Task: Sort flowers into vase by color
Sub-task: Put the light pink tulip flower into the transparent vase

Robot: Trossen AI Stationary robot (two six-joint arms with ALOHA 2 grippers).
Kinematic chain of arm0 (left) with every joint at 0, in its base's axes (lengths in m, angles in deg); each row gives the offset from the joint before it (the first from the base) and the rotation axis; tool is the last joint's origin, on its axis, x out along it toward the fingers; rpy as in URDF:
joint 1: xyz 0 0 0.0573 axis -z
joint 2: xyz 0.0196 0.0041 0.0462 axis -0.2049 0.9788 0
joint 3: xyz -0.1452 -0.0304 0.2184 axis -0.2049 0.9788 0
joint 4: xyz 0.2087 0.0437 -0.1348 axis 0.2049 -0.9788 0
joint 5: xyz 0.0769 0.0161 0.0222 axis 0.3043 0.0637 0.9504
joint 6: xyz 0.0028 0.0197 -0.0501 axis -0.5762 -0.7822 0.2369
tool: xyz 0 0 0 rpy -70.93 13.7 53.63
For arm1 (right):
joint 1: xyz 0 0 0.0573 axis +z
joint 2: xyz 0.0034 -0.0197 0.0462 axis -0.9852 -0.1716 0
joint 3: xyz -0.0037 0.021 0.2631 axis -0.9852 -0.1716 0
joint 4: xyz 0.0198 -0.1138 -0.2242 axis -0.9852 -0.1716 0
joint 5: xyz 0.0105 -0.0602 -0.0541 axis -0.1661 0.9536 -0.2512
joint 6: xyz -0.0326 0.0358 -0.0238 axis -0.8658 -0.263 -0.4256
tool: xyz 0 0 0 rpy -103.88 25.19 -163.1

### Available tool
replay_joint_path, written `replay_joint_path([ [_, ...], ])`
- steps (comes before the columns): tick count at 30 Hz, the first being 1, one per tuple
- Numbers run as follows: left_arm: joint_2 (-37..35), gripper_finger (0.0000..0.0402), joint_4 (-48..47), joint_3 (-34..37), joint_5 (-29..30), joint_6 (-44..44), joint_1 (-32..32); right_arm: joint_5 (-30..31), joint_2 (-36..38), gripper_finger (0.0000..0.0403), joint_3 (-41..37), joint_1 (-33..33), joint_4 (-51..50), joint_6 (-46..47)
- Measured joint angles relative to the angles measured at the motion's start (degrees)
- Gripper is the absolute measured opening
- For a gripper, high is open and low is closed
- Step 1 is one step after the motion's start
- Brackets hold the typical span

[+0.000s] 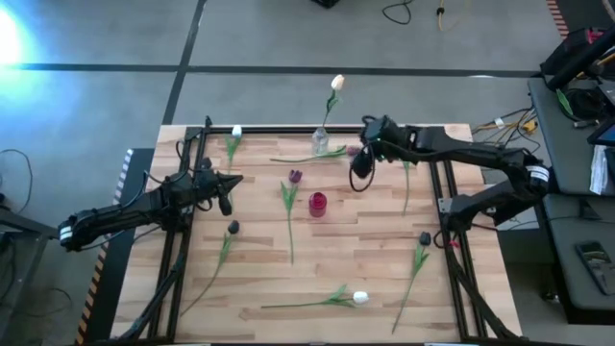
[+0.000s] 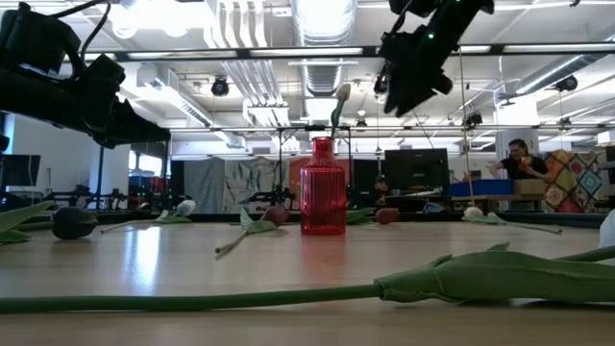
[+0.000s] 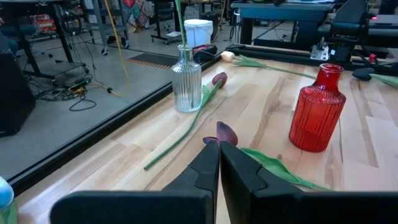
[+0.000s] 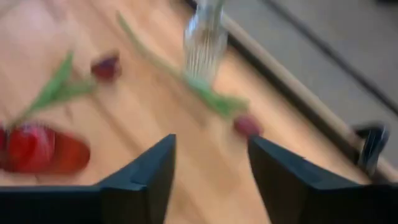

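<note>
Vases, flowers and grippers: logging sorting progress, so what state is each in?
Clear vase: upright, holds one cream tulip.
Red vase: upright, empty.
Other tulips: lying on table.
Left gripper: shut, empty.
Right gripper: open, empty, above table.

One vase (image 1: 320, 141) stands at the table's (image 1: 384, 288) far edge holding a flower (image 1: 336, 84). Another vase (image 1: 317, 204) stands mid-table. My pincer (image 1: 361, 171) hangs between them, rightward.
</note>
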Motion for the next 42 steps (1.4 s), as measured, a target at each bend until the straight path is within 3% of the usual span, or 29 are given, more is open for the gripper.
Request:
replay_joint_path([
  [5,-0.01,0.0000,0.00,0.01,0.00,0.00,-0.02,-0.15,0.01,0.0079,-0.63,4.17,-9.82,9.65],
  [9,0.00,0.0000,0.00,-0.01,-0.01,0.01,-0.02,-0.45,0.09,0.0018,-1.28,9.17,-16.92,23.02],
  [16,-0.01,0.0000,0.00,0.00,-0.01,0.01,-0.01,-4.09,0.11,0.0013,-3.58,20.51,-25.45,44.25],
  [25,0.00,0.0000,0.00,0.00,-0.01,0.01,0.00,-5.05,0.11,0.0012,-4.37,26.29,-31.29,57.03],
  [32,-0.01,0.0000,0.00,-0.01,0.00,0.00,-0.01,-4.96,0.20,0.0012,-4.85,22.21,-33.13,52.27],
  [42,-0.01,0.0000,0.00,0.01,0.00,0.00,0.01,-7.27,0.11,0.0012,-10.24,-0.57,-22.10,30.34],
])
